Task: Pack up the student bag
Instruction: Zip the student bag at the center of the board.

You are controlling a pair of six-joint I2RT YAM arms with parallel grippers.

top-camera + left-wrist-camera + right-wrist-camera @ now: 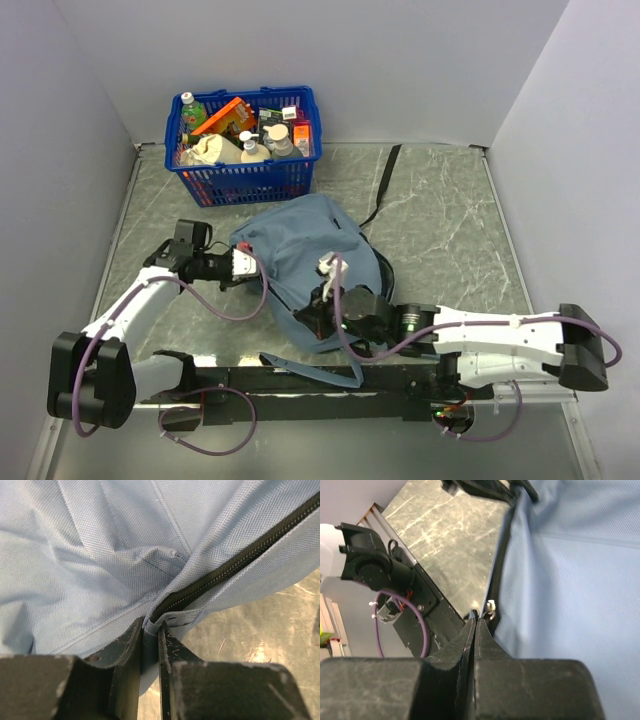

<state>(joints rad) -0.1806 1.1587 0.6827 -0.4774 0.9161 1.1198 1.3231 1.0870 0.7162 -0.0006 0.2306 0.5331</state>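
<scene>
Grey-blue student bag (300, 240) is lying mid-table, apparently unpacked, supplies (250, 135) sitting in the blue basket (245, 182) behind, left gripper (150, 624) pinching cloth at its zipper (235, 562) end, right gripper (476, 616) sitting fully closed beside that zipper

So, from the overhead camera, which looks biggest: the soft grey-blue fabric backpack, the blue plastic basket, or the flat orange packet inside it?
1. soft grey-blue fabric backpack: largest.
2. blue plastic basket: somewhat smaller, though it sits farther from the camera, so the gap is unsure.
3. flat orange packet: clearly smallest.
</scene>
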